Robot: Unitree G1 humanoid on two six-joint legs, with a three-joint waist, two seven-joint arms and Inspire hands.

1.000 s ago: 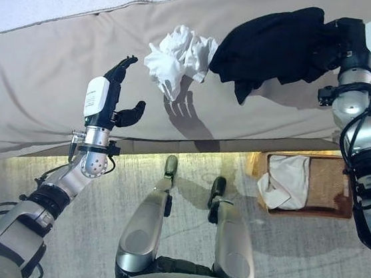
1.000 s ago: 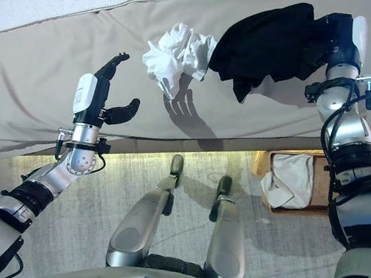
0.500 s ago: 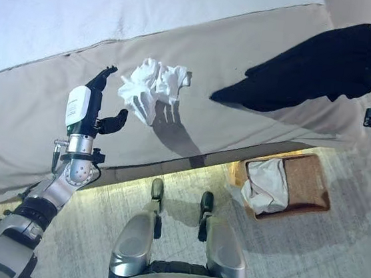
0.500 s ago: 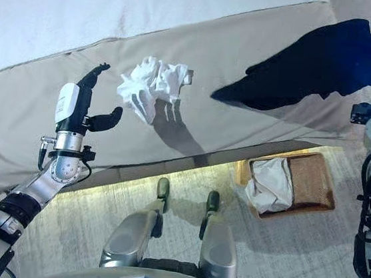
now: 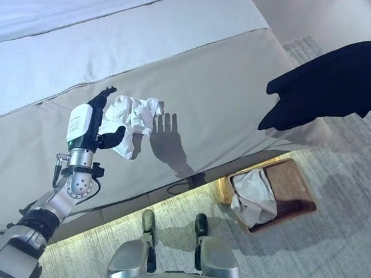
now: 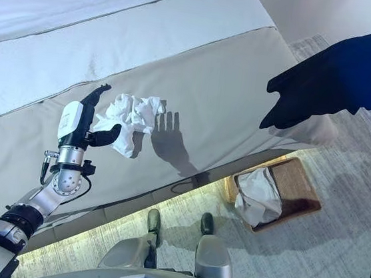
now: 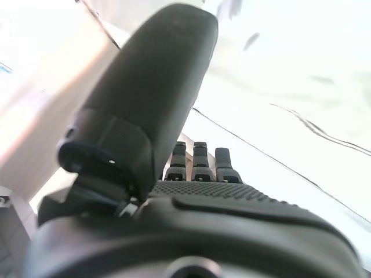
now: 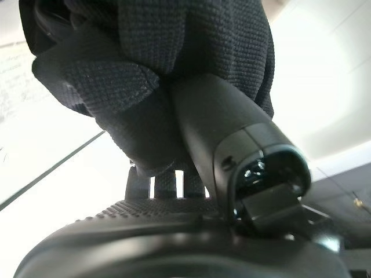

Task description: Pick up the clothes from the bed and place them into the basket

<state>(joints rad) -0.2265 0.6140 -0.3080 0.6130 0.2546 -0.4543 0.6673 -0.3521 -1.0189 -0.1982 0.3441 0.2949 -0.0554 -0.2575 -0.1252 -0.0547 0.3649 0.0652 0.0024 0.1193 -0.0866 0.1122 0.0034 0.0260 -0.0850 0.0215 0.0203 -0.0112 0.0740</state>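
One black knit garment point(image 5: 340, 79) hangs pinched in the right hand point(image 8: 191, 191) at upper right, best lowered squarely over the woven brown basket point(image 5: 300, 192) while the left hand point(image 5: 96, 125) hovers open.

— What has moved in the last second?

— The black knitted garment point(image 5: 342, 83). It was bunched low over the tan bed cover point(image 5: 209, 108) next to the crumpled white cloth point(image 5: 128, 122); now it hangs stretched out in the air past the bed's corner, well apart from that cloth and above the floor near the brown woven basket point(image 5: 292, 203).

— And the hands?

— The right hand point(image 8: 220, 145) has swung it out there, thumb pinching the fabric. The left hand point(image 5: 93, 125), fingers straight, now hovers above the bed, clear of the white cloth. The camera itself has turned.
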